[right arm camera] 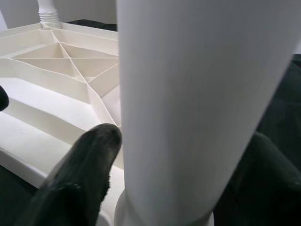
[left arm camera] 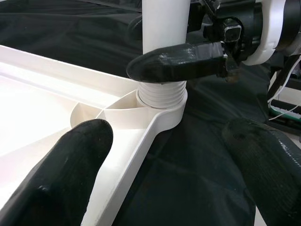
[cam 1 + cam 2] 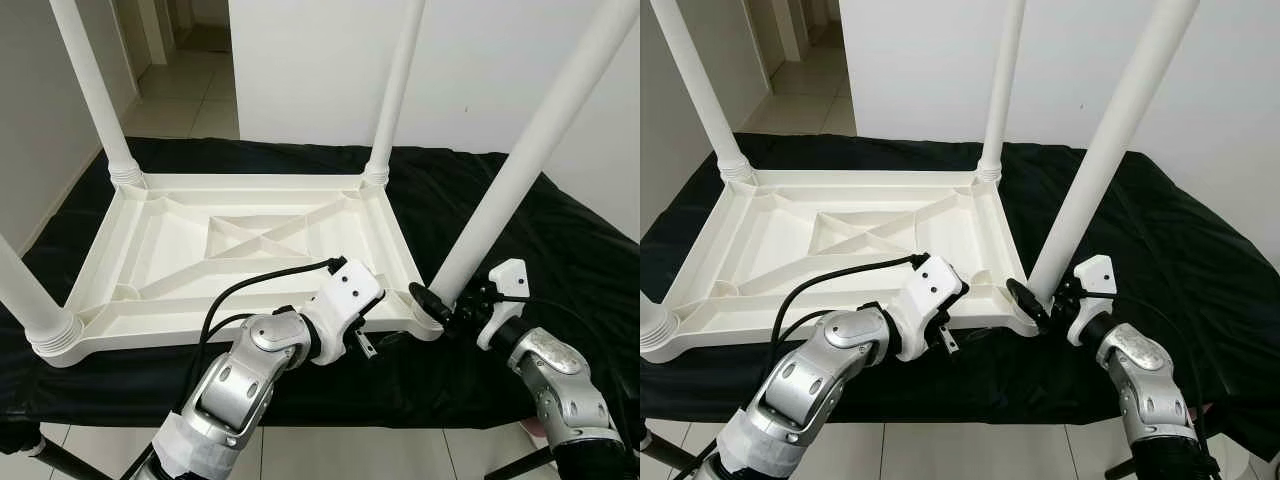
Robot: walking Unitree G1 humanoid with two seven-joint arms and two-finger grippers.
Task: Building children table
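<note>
**Upturned white table on the black-draped counter, right claw around its near-right leg**

The counter [image 3: 590,250] is draped in a black cloth that hangs over its near edge; its right part lies bare and dark, and a bare strip runs along the near edge in front of the arms. A white wall stands close behind its far edge, and a tiled passage opens past the far-left corner.

The children's table [image 3: 250,245] lies upside down over the counter's left and middle, its near rim close to the near edge. It is smooth white plastic, a shallow rectangular tray stiffened by crossing diagonal ribs, with a ribbed round socket at each corner. Four round, tapering legs rise from the corners. The near-right leg [image 3: 530,150] leans out to the right, its threaded base sitting in the corner socket [image 2: 162,101].

The right claw [image 3: 440,305] is at that near-right corner, its black fingers [image 1: 87,165] spread on either side of the leg's base, grasping the leg low down.

The left claw [image 3: 372,342] hovers just beside the same corner, over the near rim, released: its two fingers [image 2: 70,165] are wide apart with nothing between them but rim and cloth. The two claws stand near each other, crowding the room around that corner.
</note>
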